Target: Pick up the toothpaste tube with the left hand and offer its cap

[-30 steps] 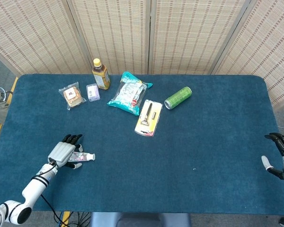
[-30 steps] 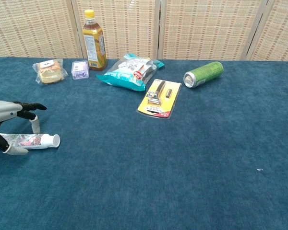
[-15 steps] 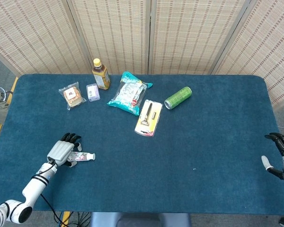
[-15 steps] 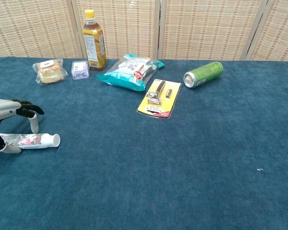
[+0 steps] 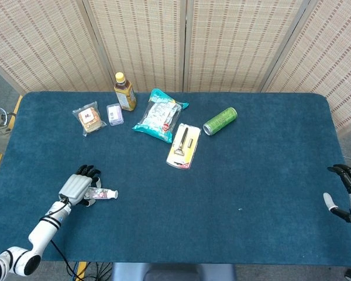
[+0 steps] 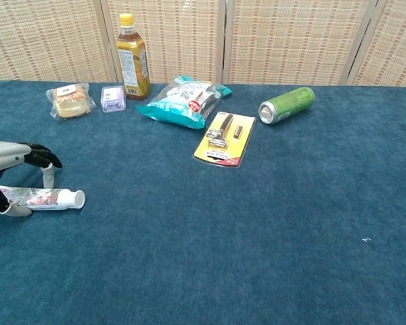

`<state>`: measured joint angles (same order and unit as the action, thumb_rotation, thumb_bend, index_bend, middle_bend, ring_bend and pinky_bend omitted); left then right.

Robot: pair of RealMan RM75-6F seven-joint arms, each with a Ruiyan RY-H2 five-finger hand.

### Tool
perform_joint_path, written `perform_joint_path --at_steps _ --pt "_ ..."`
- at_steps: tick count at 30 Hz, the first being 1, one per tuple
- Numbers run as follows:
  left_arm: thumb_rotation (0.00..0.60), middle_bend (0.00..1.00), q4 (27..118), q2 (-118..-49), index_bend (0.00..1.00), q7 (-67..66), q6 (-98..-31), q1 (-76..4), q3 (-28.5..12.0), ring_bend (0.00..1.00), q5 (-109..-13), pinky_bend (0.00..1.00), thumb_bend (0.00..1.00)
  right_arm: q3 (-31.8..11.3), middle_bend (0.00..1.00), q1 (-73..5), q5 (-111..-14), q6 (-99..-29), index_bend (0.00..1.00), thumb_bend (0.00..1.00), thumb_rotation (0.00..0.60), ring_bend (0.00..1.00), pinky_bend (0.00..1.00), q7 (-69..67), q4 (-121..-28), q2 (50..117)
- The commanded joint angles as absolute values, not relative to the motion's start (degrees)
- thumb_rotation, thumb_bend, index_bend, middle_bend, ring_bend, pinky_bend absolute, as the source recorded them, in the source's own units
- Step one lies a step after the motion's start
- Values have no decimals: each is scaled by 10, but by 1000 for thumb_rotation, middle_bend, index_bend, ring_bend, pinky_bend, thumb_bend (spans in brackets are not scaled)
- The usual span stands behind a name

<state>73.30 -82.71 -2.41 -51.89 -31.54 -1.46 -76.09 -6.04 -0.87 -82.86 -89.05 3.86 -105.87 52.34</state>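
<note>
l hand (image 5: pixel 77 188) fingers straddle toothpaste tube (image 6: pixel 44 198), grip unclear | r hand (image 5: pixel 350 196) fingers apart, off table (image 5: pixel 263 175)

Left hand (image 5: pixel 78 188), palm down near the table's front-left corner on a low, outstretched arm, fingers (image 6: pixel 47 174) curled downward over the toothpaste tube (image 6: pixel 44 198); right hand (image 5: pixel 346 193) at the table's right edge, fingers spread, holding nothing.

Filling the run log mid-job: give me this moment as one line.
phase: grasping | left hand: fingers around toothpaste tube, tube lying on table | cap: pointing right, free | right hand: idle at table edge
</note>
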Motion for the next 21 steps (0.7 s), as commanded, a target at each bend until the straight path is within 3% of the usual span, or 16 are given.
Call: perform_joint_path --at_steps 1,9,15,21 --pt "600 253 727 -833 476 -3 -520 -314 -19 59 -760 0 206 -61 277 -8 -829 -891 287 254 600 82 207 39 -1059 523" --pt "598 442 716 -836 527 56 -521 -317 -24 198 -777 3 283 -61 277 -8 -831 -894 287 253 600 82 207 42 -1063 522" --pt "597 548 717 -824 558 108 -540 -321 -28 304 -808 60 333 -63 277 -11 -834 -893 287 253 600 82 207 48 -1068 521" --pt "600 571 736 -798 574 132 -547 -334 -33 327 -830 74 334 -66 277 -22 -848 -885 287 254 600 82 208 60 -1080 515"
